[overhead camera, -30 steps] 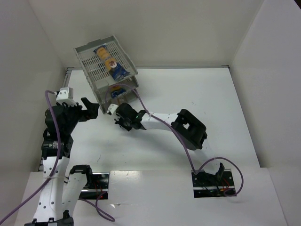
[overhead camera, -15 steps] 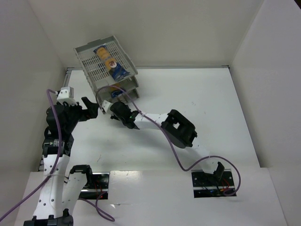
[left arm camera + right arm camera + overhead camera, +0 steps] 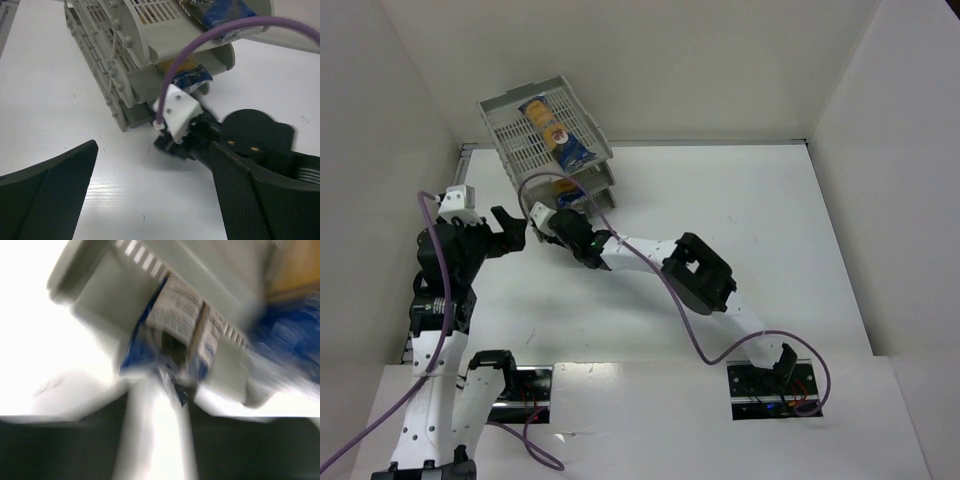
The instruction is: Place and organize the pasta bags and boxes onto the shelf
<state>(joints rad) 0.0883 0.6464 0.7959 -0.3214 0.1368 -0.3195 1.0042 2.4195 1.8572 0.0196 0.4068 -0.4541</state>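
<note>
The job is almost done. One packet [image 3: 552, 130] lies on the top tray of the shelf [image 3: 505, 135], high above the right gripper [image 3: 553, 215]. A second packet [image 3: 568, 187] sits in the middle tray, just above that gripper, with its blue end poking out of the front. The step now looks like putting the last packet [image 3: 180, 322] into a low tray.

The right gripper is down low, right at the front of the shelf. Its own camera is very blurry. It shows a blue and white packet end just ahead of the fingers, at the lip of a tray. It may be between the fingers, but they are opening and no longer pinching it.

The left gripper [image 3: 515, 228] hangs over the table [image 3: 740, 220], near the shelf's bottom corner. Its two fingers are spread wide apart and hold nothing. The shelf is just ahead of it, and the right gripper is ahead and a little to its right.

Next, I think the right gripper needs to slide the last packet deep into its tray. It should go flat and straight, so the end does not catch on the lip. Then the gripper should pull straight back. The purple cable [image 3: 545, 180] loops close to the shelf front, so it could snag there.
</note>
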